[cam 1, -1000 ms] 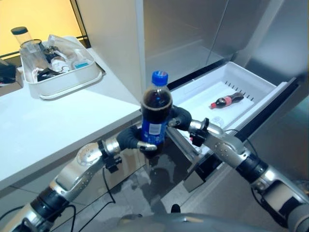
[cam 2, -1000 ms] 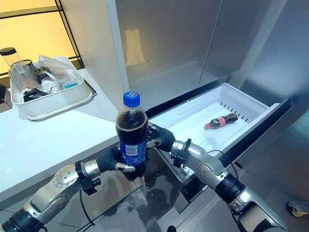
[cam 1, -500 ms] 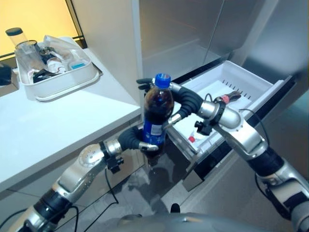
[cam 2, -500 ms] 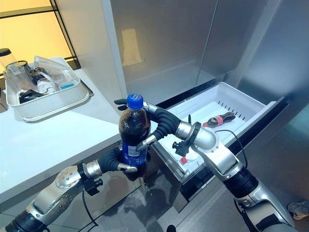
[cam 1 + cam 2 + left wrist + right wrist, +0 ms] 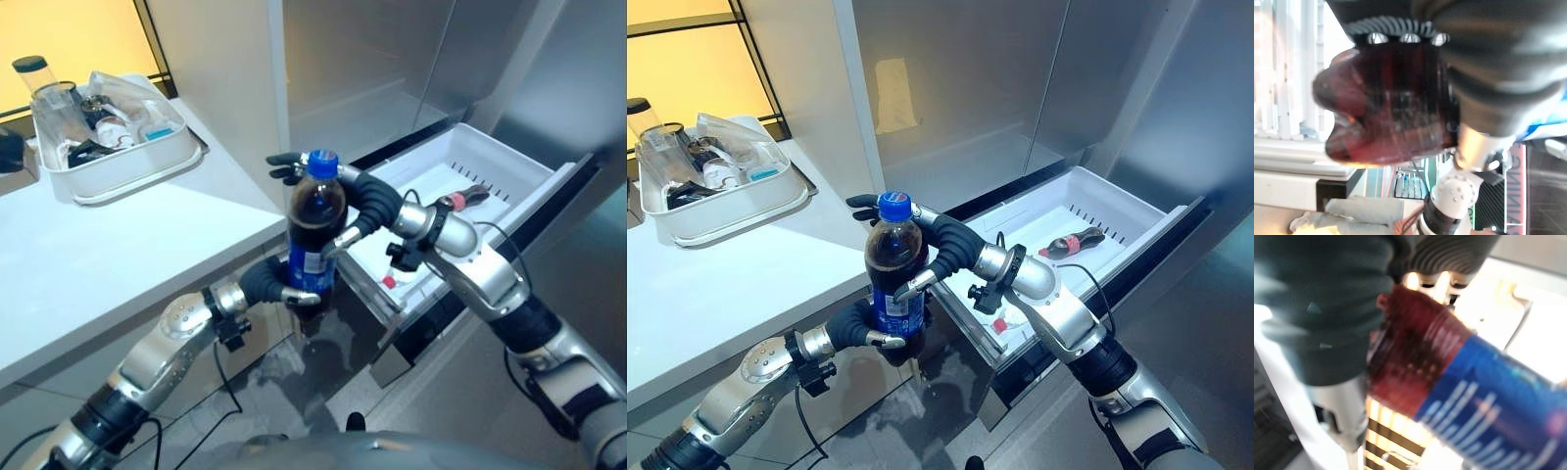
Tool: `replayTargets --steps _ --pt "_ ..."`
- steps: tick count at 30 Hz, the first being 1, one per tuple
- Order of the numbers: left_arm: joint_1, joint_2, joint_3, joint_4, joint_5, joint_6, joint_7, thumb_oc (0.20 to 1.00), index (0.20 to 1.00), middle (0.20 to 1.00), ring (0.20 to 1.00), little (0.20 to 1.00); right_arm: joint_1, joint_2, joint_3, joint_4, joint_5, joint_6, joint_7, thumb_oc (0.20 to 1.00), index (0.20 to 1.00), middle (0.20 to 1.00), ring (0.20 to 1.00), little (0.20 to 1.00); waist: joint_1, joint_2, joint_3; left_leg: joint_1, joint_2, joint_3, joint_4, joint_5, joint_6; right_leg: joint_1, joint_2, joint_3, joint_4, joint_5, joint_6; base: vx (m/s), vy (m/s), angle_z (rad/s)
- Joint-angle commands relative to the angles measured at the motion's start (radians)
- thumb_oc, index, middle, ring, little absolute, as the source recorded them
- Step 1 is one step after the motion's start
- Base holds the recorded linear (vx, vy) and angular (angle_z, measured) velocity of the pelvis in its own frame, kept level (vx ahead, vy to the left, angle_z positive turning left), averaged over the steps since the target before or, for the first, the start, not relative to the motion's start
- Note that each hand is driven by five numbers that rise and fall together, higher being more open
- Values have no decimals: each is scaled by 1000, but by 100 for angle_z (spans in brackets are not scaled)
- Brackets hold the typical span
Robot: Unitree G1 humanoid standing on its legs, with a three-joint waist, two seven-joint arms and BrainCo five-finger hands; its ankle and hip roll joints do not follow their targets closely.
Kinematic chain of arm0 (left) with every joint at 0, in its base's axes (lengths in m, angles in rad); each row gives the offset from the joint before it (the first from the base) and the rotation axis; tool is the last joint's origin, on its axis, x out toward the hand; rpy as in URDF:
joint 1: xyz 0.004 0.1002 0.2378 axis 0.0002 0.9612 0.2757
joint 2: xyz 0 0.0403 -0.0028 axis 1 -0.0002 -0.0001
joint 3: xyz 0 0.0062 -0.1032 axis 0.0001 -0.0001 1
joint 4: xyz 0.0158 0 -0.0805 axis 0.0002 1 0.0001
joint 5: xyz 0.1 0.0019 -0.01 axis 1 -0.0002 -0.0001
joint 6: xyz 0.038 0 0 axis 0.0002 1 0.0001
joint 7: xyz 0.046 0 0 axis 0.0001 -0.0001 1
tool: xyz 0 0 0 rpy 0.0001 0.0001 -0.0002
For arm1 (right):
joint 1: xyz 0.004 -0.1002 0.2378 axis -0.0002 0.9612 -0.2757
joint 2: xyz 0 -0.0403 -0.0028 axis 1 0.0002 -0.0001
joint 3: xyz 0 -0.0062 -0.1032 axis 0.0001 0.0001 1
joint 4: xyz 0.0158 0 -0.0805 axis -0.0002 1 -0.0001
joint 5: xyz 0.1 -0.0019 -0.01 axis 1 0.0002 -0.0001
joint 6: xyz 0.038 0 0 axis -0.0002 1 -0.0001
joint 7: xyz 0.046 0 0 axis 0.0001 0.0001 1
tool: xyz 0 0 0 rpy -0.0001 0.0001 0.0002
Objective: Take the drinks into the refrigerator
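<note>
- The fridge drawer [image 5: 1136, 211] stands pulled out at 3 o'clock, white inside; one small cola bottle [image 5: 1073, 242] with a red label lies on its side in the far half. Something clear sits at the near end of the drawer, too hidden by the right arm to make out.
- At 10 o'clock a white tub [image 5: 720, 208] rests on the white counter [image 5: 715, 294], packed with a clear jar with a dark lid, wrappers and small packets; what they are is hard to tell.
- The cola [image 5: 895, 274], a big bottle with a blue cap and a blue label, stands upright in mid-air at the centre, off the counter's edge and short of the drawer. The label's print is too small to read.
- The left hand [image 5: 859, 328] is curled round the bottle's base from 7 o'clock.
- The right hand [image 5: 945, 250] comes in from 3 o'clock: its palm is against the upper body, the fingers reach round behind the neck and the thumb lies on the front.
- Half a second ago that hand sat a little farther right; its fingertips now poke out more on the bottle's left. The bottle and left hand have barely moved.
</note>
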State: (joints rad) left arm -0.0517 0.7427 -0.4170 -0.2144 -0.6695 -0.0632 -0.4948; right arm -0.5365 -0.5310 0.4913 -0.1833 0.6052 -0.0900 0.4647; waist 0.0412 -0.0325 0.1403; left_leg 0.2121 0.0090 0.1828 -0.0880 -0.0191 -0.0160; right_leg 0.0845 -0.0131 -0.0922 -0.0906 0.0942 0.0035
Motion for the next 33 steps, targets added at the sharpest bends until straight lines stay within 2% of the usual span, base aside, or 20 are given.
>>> replayTargets --steps 1,4,5,7,10,16,27,28,29,33 --pt "-108 -44 44 -45 -22 -88 11 200 200 200 200 200 -13 37 83 -7 133 39 65 1000 1000 1000 1000 1000 -1 -22 -20 -22 8 -79 1 -42 -5 7 -61 -33 64 -21 105 0 0 0" --pt "-105 -42 46 -45 -15 -83 21 200 200 200 200 200 9 50 118 19 275 109 71 1000 1000 1000 1000 1000 1 -25 -21 -24 8 -80 1 -41 -5 6 -62 -34 64 -21 104 0 0 0" --pt "-108 -35 43 -50 -14 -82 30 200 200 200 200 200 12 53 149 30 363 147 68 1000 1000 1000 1000 1000 4 -25 -21 -18 11 -80 1 -51 -7 14 -59 -36 61 -28 106 0 0 0" --pt "-110 -30 39 -51 -18 -83 31 200 200 200 200 200 8 47 168 25 408 167 78 1000 1000 1000 1000 1000 6 -29 -19 -24 8 -79 1 -39 -7 8 -61 -36 64 -20 104 0 0 0" --pt "-123 6 10 -55 -26 -95 31 200 200 200 200 200 -47 -8 251 14 514 199 85 1000 1000 1000 1000 1000 12 -30 -17 -18 12 -81 1 -49 -9 15 -58 -40 63 -27 105 0 0 0" --pt "-138 53 -13 -58 -51 -107 32 200 200 200 200 200 -105 -73 291 -11 526 177 81 1000 1000 1000 1000 1000 11 -31 -15 -21 13 -82 1 -46 -11 12 -58 -40 65 -27 106 -7 -3 1" --pt "-157 49 -23 -48 -49 -110 38 200 200 200 200 200 -93 -50 281 -5 521 168 76 1000 1000 1000 1000 1000 10 -26 -14 -24 13 -83 1 -43 -11 7 -59 -41 65 -23 107 0 0 0" --pt "-157 46 -23 -48 -49 -109 39 200 200 200 200 200 -93 -41 278 -4 521 166 76 442 442 442 442 442 10 -26 -14 -25 13 -83 1 -43 -11 7 -59 -41 64 -23 107 0 0 0" --pt "-159 42 -25 -47 -50 -108 41 200 200 200 200 200 -92 -33 276 -2 518 164 75 200 200 200 200 200 10 -25 -13 -25 13 -83 1 -42 -11 7 -59 -41 64 -23 107 0 0 0" --pt "-161 30 -25 -44 -45 -103 44 200 200 200 200 200 -83 -10 269 -2 506 164 76 200 200 200 200 200 9 -24 -14 -25 14 -83 1 -41 -11 8 -61 -42 64 -23 107 0 0 0"
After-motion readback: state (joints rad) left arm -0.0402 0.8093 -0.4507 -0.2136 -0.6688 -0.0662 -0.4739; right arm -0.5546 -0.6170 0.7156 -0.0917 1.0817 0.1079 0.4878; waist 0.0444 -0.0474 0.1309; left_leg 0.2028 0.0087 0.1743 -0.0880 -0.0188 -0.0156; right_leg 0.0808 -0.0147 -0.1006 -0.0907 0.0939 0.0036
